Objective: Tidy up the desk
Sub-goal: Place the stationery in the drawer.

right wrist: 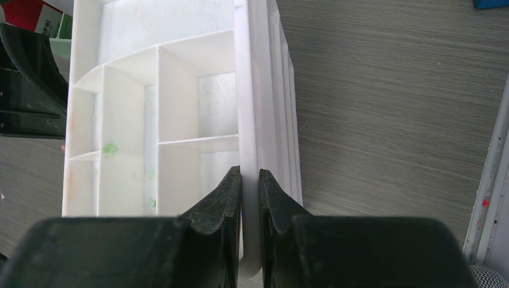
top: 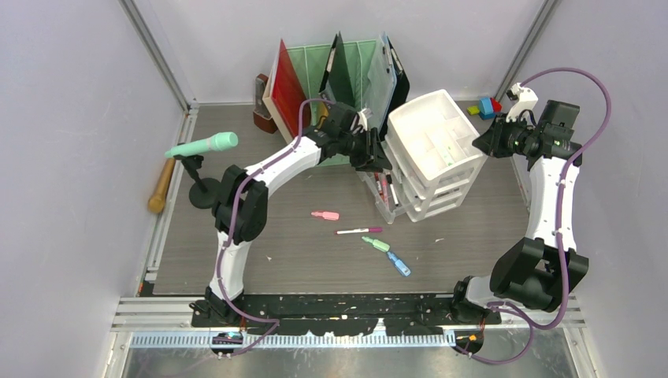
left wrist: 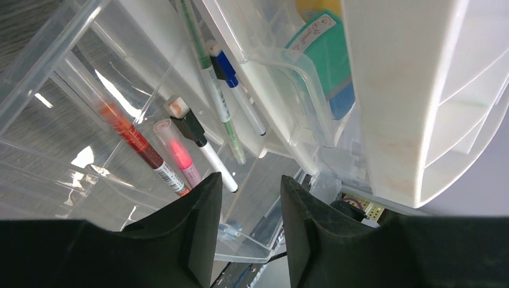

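Hovering left gripper (left wrist: 251, 183) over the open clear drawer (left wrist: 252, 237) of the white unit (top: 433, 150), jaws standing moderately apart with nothing between them, and several pens (left wrist: 135, 141) lying in the drawer below

Pinching right gripper (right wrist: 249, 175) narrowly on the side wall of the unit's top tray (right wrist: 246, 90), seemingly steadying it

Working over the desk (top: 276, 264), the grey-brown wood surface spreading beneath both arms and carrying the unit toward its far right

Counting four loose things on it, near side of the unit: pink pen (top: 324, 215), marker (top: 359, 231), green pen (top: 376, 244), blue pen (top: 399, 264)

Judging the pink pen or the marker as the likely next pick, both lying toward the arm bases from left gripper, the marker close to the drawer, the pink pen also off to the left

Reading the pink pen and marker as running roughly left to right across the desk, the green and blue pens as slanting toward the near right

Taking the left arm as the free one and at least as near, with right gripper occupied on the tray

Probably calling for a pull back toward the base, a drop to the desk, and jaws set across that left-right axis
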Available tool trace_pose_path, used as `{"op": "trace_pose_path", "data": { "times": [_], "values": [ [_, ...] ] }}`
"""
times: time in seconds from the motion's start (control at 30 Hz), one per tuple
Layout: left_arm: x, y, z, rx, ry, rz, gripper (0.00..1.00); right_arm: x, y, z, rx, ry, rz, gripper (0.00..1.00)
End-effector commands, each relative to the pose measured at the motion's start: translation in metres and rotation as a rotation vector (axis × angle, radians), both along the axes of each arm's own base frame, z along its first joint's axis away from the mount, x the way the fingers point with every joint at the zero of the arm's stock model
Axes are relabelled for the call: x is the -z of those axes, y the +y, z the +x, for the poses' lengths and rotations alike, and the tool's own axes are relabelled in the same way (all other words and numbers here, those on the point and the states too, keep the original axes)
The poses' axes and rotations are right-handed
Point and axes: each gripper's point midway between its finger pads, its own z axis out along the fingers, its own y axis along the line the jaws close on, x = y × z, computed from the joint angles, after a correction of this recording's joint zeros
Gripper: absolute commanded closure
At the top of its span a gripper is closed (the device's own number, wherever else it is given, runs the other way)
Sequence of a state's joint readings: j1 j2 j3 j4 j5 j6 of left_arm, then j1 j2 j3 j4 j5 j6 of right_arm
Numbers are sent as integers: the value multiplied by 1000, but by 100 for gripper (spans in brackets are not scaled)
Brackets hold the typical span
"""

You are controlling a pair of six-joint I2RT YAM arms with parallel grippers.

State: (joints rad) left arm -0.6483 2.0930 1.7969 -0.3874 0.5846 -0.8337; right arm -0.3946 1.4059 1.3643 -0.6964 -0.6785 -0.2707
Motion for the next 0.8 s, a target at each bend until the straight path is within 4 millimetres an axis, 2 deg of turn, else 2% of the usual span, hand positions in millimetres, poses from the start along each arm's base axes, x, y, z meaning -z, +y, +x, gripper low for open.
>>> {"op": "trace_pose_path", "data": {
  "times": [0.0,0.3,0.5,0.63,0.77],
  "values": [
    [-36,-2,7,3,-98,-48,56,83,-5,-23,74,316,24,99],
    [-59,13,-3,76,-246,-19,53,81,-4,-23,71,310,24,99],
    [-74,38,-16,188,-493,61,52,81,-5,-23,73,310,23,99],
    [-65,59,-26,266,-706,190,52,80,-5,-22,74,310,24,99],
    [-50,76,-41,363,-891,334,45,80,-4,-21,75,311,25,99]
  ]
}}
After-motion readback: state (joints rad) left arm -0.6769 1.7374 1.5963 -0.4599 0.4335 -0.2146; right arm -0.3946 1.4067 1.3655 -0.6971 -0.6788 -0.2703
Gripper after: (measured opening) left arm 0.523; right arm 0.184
